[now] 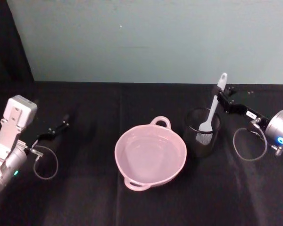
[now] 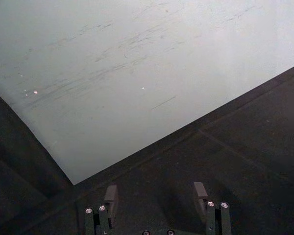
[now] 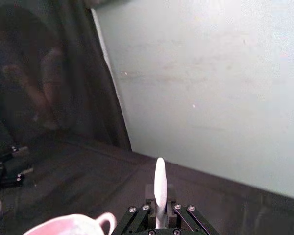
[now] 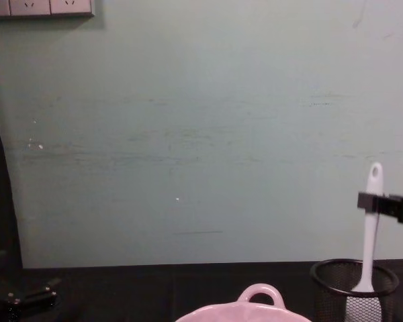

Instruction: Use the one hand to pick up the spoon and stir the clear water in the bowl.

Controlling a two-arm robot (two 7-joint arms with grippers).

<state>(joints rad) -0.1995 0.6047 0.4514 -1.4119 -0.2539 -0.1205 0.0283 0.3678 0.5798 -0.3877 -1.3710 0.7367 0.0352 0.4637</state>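
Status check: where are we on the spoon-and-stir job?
Done: the black right gripper is clamped on the handle of the slim white plastic spoon. In hand: the lift-out, as the blade sits inside the black wire-mesh cup. Left: carry it to the pale pink glossy bowl beside the cup and stir. The left gripper is parked open on the robot's left side.
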